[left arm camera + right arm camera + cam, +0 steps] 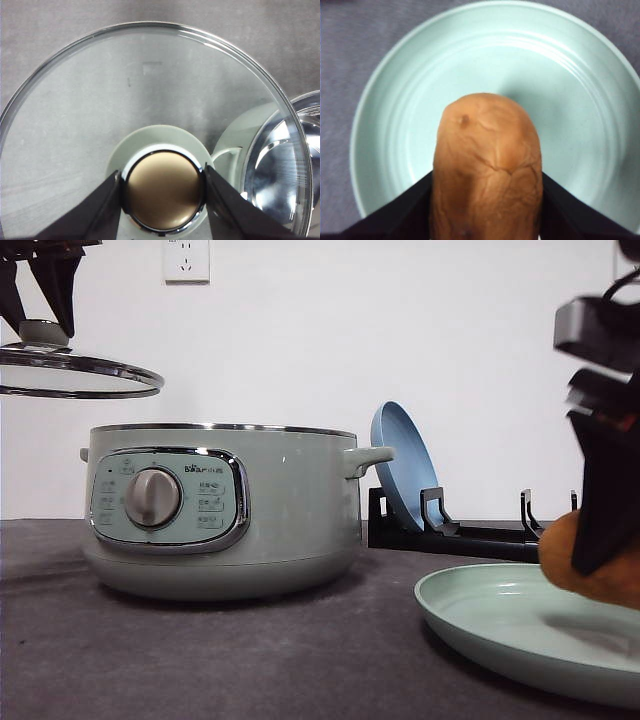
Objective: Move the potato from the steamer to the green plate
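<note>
The orange-brown potato [575, 565] [487, 170] hangs just above the pale green plate [500, 625] [395, 100] at the front right, with my right gripper [605, 530] [487, 200] shut on it. The sage-green steamer [225, 510] stands open at centre left; its bowl [292, 165] shows through the glass lid. The glass lid [75, 375] [125, 100] is held up at the far left, above and left of the pot, by my left gripper [40, 325] [162, 195], shut on its knob [162, 195].
A blue plate [400, 465] leans upright in a black dish rack [460, 530] behind the green plate. The dark grey table [250, 660] runs to a white wall with a socket [186, 260].
</note>
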